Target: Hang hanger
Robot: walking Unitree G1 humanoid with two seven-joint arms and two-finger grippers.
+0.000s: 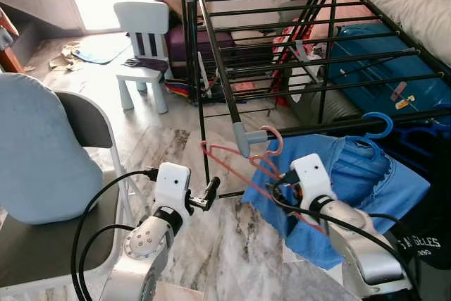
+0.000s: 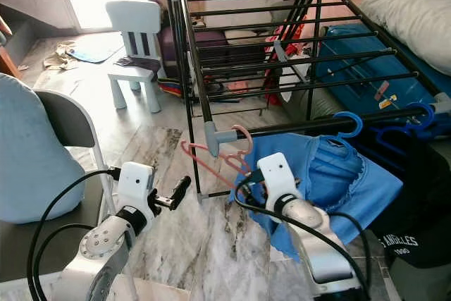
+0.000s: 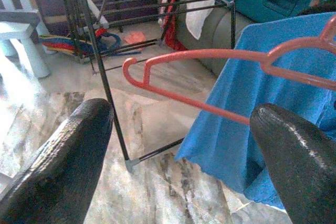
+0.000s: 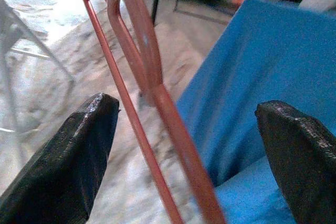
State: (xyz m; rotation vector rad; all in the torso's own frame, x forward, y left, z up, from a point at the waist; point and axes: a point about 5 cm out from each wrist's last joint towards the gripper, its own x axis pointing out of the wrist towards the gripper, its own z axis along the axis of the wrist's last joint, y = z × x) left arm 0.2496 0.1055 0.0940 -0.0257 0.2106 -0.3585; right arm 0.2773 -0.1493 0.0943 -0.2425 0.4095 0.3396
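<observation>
A salmon-pink hanger (image 1: 232, 151) hangs tilted with its hook over the front rail of the black drying rack (image 1: 303, 33), beside the grey corner joint. My right gripper (image 1: 278, 187) is at the hanger's lower arm. In the right wrist view its fingers (image 4: 84, 150) stand wide open with the hanger's bars (image 4: 152, 72) running between them. My left gripper (image 1: 209, 194) hovers low by the rack's front leg, open and holding nothing. In the left wrist view the hanger (image 3: 210, 53) lies ahead of it.
A blue garment (image 1: 366, 174) on a blue hanger (image 1: 378, 126) hangs from the same rail, right behind my right gripper. A grey folding chair with a blue cushion (image 1: 42, 153) stands at my left. A white child's chair (image 1: 144, 47) and a blue suitcase (image 1: 380, 68) lie beyond.
</observation>
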